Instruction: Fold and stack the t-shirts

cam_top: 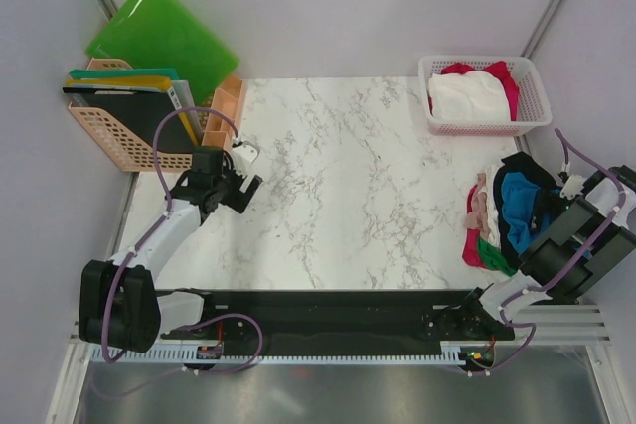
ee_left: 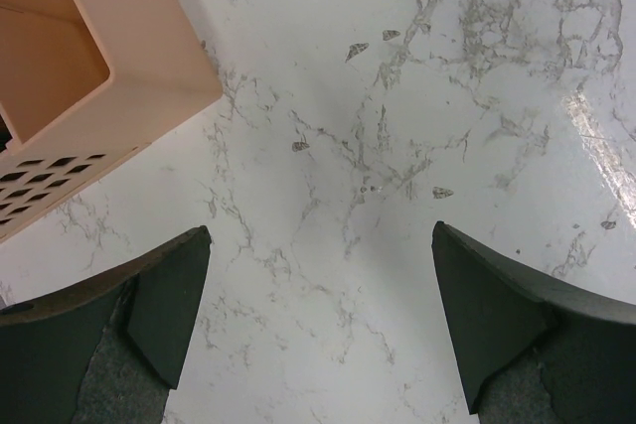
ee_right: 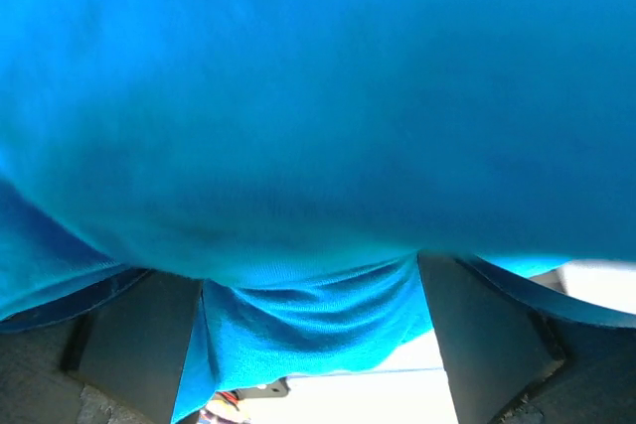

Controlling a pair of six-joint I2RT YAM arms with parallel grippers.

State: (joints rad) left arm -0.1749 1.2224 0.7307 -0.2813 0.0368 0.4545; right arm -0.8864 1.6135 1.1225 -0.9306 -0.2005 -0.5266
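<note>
Unfolded shirts are lying heaped in a crumpled multicoloured pile [cam_top: 502, 215]; right gripper [ee_right: 313, 345], fingers apart, is straddling blue cloth; left gripper [ee_left: 318, 325] is gaping over bare marble.

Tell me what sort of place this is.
Probably a lab test cell for robot laundry folding, not a home: plain grey walls enclose a marble-pattern table, a heap of t-shirts lies at its right edge, and a pink basket holds more clothes.

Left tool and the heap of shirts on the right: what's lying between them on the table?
Nothing: in the top view, only bare marble table stretches from the left tool to the shirt heap.
</note>
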